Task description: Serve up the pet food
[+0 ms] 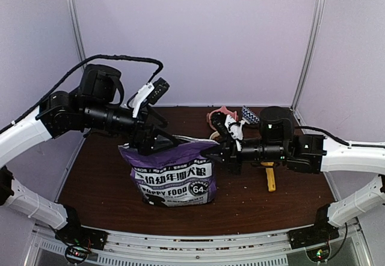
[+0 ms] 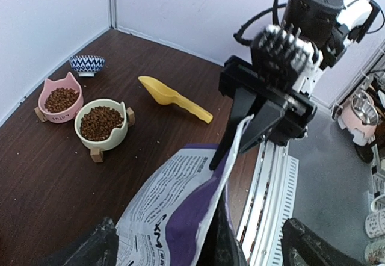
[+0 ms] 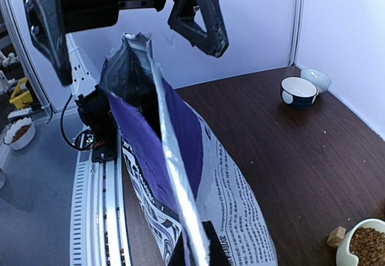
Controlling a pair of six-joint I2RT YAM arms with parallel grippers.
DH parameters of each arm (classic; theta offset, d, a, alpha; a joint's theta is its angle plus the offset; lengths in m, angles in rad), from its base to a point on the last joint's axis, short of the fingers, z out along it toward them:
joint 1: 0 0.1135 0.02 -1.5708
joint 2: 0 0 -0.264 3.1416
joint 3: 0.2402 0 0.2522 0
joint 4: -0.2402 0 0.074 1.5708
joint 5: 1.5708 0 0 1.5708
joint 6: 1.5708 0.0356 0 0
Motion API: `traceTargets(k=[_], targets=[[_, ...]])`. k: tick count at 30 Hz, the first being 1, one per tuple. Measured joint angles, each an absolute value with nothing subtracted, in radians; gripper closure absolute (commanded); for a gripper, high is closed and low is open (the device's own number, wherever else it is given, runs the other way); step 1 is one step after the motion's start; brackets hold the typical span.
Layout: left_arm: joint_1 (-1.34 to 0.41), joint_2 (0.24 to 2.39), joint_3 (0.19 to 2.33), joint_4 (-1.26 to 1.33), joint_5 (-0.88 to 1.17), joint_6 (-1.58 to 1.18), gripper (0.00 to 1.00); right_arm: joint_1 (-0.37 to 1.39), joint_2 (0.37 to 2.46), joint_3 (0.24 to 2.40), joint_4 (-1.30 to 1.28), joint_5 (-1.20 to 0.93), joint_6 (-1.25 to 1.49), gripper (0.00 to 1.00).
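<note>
- The pet food bag (image 1: 174,179), purple with a white label, stands upright on the brown table (image 2: 36,182), its top rising between the two grippers.
- The right gripper (image 2: 234,147) has its fingers (image 2: 252,118) pressed together on one corner of the bag's top edge, pinching the thin foil lip.
- The left gripper (image 3: 135,43) hangs over the opposite end of that top edge, with its fingers (image 3: 201,19) spread wide. The bag's mouth sits in the gap between them, and neither finger can be seen touching it.
- Loose kibble (image 2: 99,121) fills a cream bowl (image 2: 102,145) and a pink bowl (image 2: 51,117), which stand touching or nearly so, past the right fingers toward the back wall.
- A blue patterned bowl (image 2: 87,63) sits just beyond the pink one, further again from the fingers.
- A yellow scoop (image 2: 174,97) lies flat on the table near the right fingers, apart from the bag.
</note>
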State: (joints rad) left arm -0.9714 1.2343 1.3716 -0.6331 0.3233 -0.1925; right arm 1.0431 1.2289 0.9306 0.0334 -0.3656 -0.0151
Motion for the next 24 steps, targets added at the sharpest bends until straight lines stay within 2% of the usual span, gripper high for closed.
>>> traceTargets(k=[9, 10, 11, 17, 19, 24], targets=[[-1.051, 1.335, 1.459, -0.811, 0.317, -0.067, 0.04, 0.961, 1.185, 0.864, 0.093, -0.484, 0.163, 1.00], [-1.061, 1.344, 1.468, -0.827, 0.313, -0.056, 0.09, 0.951, 1.185, 0.860, 0.100, -0.500, 0.182, 1.00], [-1.070, 1.349, 1.472, -0.837, 0.308, -0.047, 0.19, 0.944, 1.185, 0.859, 0.102, -0.513, 0.196, 1.00], [-1.120, 1.364, 1.483, -0.888, 0.212, 0.006, 0.84, 0.929, 1.186, 0.858, 0.102, -0.581, 0.263, 1.00], [-1.128, 1.365, 1.486, -0.894, 0.159, 0.023, 0.99, 0.929, 1.186, 0.858, 0.102, -0.591, 0.275, 1.00], [-1.139, 1.358, 1.489, -0.897, 0.093, 0.039, 1.00, 0.926, 1.186, 0.858, 0.102, -0.623, 0.309, 1.00]])
